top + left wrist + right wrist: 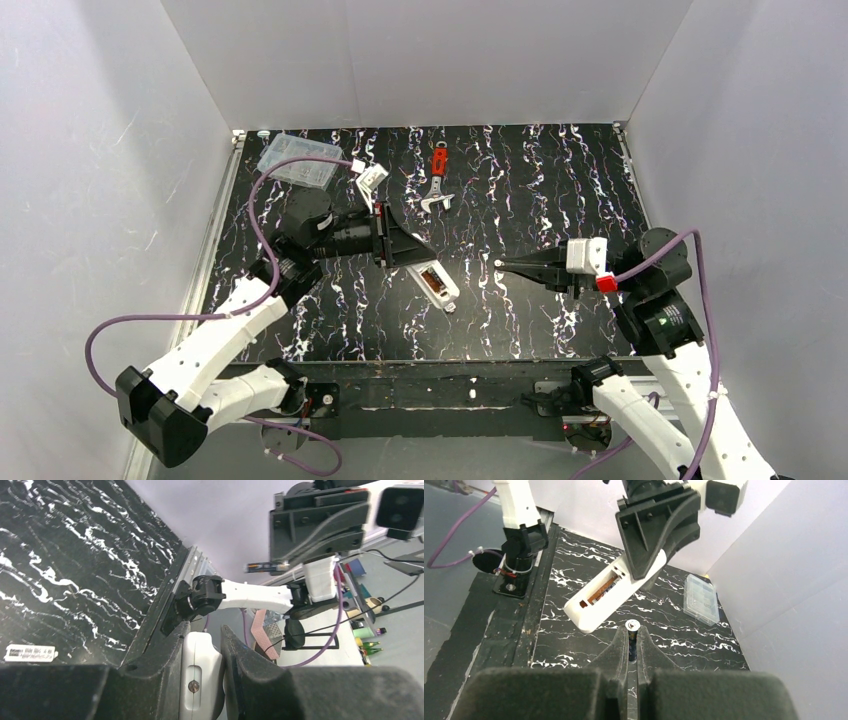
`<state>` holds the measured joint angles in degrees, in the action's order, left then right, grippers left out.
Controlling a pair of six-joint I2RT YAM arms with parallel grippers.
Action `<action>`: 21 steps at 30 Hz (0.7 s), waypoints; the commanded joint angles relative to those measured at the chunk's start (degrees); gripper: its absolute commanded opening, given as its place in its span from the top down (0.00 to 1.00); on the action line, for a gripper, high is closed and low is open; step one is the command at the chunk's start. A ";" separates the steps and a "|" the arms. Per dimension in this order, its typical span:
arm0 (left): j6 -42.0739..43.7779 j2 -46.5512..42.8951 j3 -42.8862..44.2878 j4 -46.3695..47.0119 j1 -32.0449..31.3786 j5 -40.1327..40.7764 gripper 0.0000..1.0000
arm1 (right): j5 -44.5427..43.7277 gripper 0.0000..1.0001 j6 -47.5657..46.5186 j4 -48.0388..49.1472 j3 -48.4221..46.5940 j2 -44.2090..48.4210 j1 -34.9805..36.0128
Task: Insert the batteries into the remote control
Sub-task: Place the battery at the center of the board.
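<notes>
The white remote control (437, 283) hangs tilted above the table's middle, with my left gripper (408, 252) shut on its upper end. Its back faces up and the reddish recess (601, 591) lies uncovered. In the left wrist view the remote's white end (199, 672) is pinched between the two black fingers. My right gripper (503, 263) is shut on a battery (632, 628), whose metal end pokes out past the fingertips. That tip points at the remote from the right, a short gap away. The battery (264, 567) also shows in the left wrist view.
A clear plastic compartment box (299, 160) lies at the far left corner. A red-handled wrench (438, 182) lies at the far middle. White walls close in the table on three sides.
</notes>
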<state>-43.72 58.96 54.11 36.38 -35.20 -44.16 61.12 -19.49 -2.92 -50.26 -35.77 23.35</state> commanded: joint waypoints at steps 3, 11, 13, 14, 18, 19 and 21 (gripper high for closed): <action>0.21 -2.55 8.46 4.42 -0.04 -6.64 1.00 | -5.86 0.99 7.14 8.61 1.74 0.22 0.02; -4.91 -3.12 8.89 11.45 -0.12 -8.23 1.00 | -8.09 0.99 10.43 12.23 3.06 0.03 0.02; -5.58 -3.00 8.57 12.98 -0.13 -7.61 1.00 | -8.76 0.99 10.43 12.15 3.15 0.24 0.02; -5.86 -2.80 8.76 13.30 -0.13 -7.71 1.00 | -8.91 0.99 10.58 12.15 3.06 0.34 0.03; -6.99 -2.59 8.77 14.87 -0.13 -7.88 1.00 | -9.46 0.99 10.95 12.21 3.22 0.45 0.02; -7.10 -2.55 8.78 14.93 -0.11 -7.91 1.00 | -10.24 0.99 11.29 12.34 3.38 0.50 0.02; -7.12 -2.60 8.63 14.79 -0.13 -7.64 1.00 | -13.17 0.99 13.42 13.75 4.05 0.84 0.02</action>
<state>-49.82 57.23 62.24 44.29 -35.27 -50.39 52.36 -9.13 6.68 -46.96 -35.86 23.38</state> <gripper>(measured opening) 0.252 0.056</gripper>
